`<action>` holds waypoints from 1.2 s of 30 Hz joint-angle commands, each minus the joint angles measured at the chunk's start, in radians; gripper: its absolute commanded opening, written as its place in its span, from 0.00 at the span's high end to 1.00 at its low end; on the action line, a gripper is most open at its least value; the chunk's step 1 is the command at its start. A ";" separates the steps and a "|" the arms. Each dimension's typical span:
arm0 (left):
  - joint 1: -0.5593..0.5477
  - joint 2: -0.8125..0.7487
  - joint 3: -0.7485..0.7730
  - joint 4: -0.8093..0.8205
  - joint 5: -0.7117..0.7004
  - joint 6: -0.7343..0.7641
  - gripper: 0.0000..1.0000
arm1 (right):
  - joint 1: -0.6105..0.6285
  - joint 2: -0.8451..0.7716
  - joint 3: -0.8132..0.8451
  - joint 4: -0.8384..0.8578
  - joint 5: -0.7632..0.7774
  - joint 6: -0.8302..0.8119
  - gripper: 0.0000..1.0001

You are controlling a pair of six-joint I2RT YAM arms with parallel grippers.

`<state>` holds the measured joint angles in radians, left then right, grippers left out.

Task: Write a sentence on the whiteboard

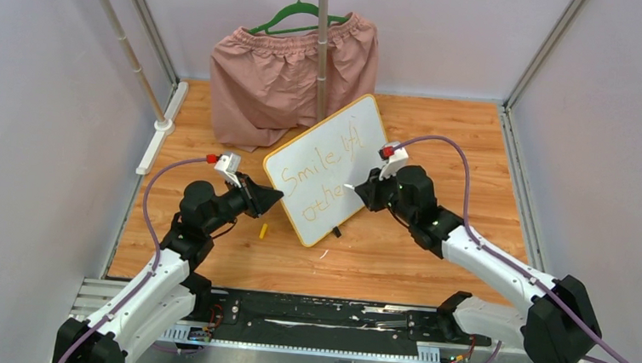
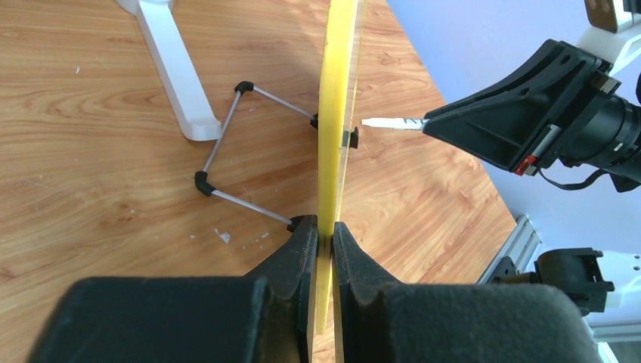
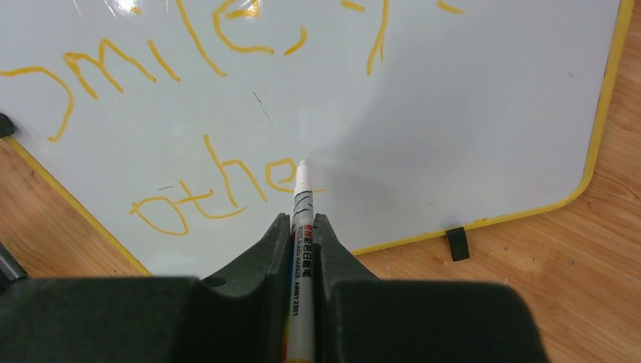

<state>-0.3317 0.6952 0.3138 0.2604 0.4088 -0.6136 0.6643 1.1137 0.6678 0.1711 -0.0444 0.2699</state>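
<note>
The whiteboard (image 1: 363,142) stands tilted on the wooden table, its yellow frame seen edge-on in the left wrist view (image 2: 336,113). The sentence (image 1: 314,168) is orange handwriting in two lines, "Smile" above and "othe" (image 3: 219,189) below. My left gripper (image 1: 275,197) is shut on the board's left edge, its jaws pinching the frame (image 2: 323,231). My right gripper (image 1: 360,188) is shut on a white marker (image 3: 302,212). The marker's tip sits at the board's face just right of the "e". From the left wrist the marker (image 2: 385,122) points at the board, tip close to it.
Pink shorts (image 1: 291,68) hang on a green hanger from a rack behind the board; the rack's white foot (image 1: 160,136) lies at left. A small yellow cap (image 1: 264,229) lies by the board's lower left. A wire stand (image 2: 219,162) props the board's back. A black rail (image 1: 308,317) runs along the near edge.
</note>
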 commanded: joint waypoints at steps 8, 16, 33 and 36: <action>-0.005 -0.020 -0.005 0.062 0.024 -0.010 1.00 | -0.025 0.049 0.052 0.044 0.023 0.007 1.00; -0.006 -0.020 -0.004 0.062 0.024 -0.008 1.00 | -0.033 0.061 0.033 0.036 0.030 0.011 1.00; -0.005 -0.018 -0.004 0.062 0.024 -0.008 1.00 | -0.034 0.038 -0.045 0.027 0.028 0.033 1.00; -0.006 -0.016 -0.003 0.062 0.024 -0.007 1.00 | -0.035 0.040 -0.035 0.028 0.028 0.034 1.00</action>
<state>-0.3317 0.6937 0.3134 0.2604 0.4114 -0.6128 0.6449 1.1599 0.6403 0.1928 -0.0322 0.2932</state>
